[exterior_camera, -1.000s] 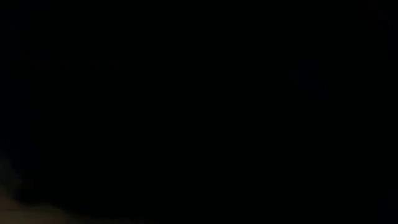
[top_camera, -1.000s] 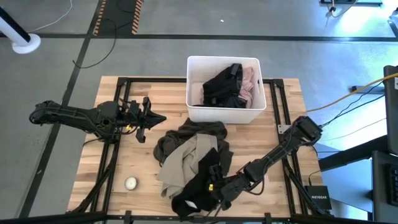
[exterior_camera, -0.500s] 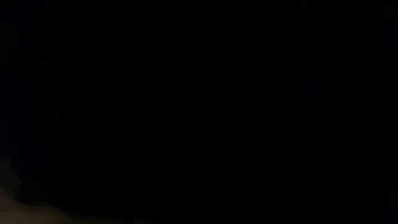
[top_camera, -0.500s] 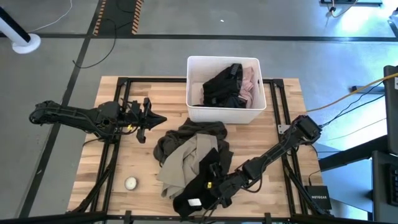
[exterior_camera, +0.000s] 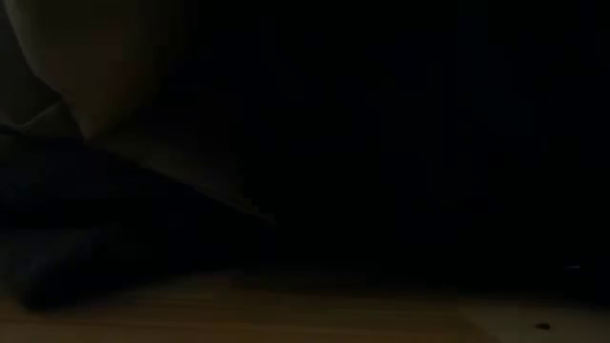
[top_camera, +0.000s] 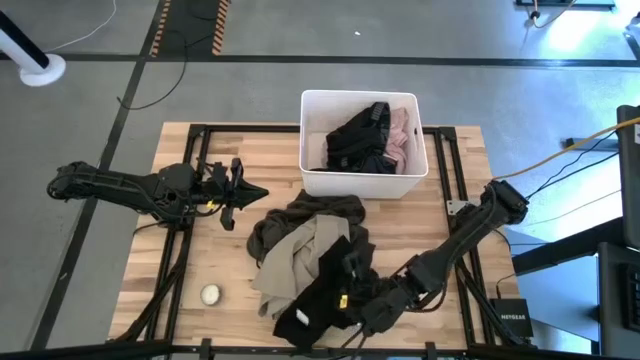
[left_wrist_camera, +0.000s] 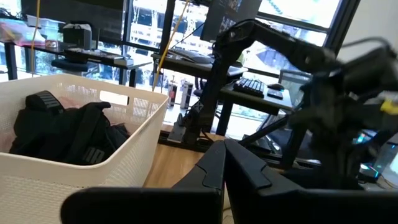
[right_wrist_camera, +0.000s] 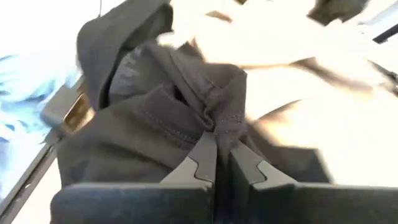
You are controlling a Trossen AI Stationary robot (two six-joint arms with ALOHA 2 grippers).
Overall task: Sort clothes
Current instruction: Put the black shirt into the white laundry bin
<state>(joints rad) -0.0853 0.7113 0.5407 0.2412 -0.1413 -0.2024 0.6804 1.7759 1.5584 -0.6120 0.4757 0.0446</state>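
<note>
Black garment [right_wrist_camera: 143,118] pinched in the right pincer [right_wrist_camera: 217,163] at the pile's near edge, bin [top_camera: 362,182] straight across the table [top_camera: 190,270]; left pincer [left_wrist_camera: 222,165] clenched, idle.

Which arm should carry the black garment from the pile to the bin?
The right. Its gripper is already shut on the black garment at the pile's near edge. The left gripper waits shut and empty, left of the white bin.

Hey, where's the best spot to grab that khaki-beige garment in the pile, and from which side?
Probably the khaki-beige garment is best pinched at its bare left-hand folds, coming from above on the left arm's side; the black garment held by the right gripper overlaps its other edge.
</note>
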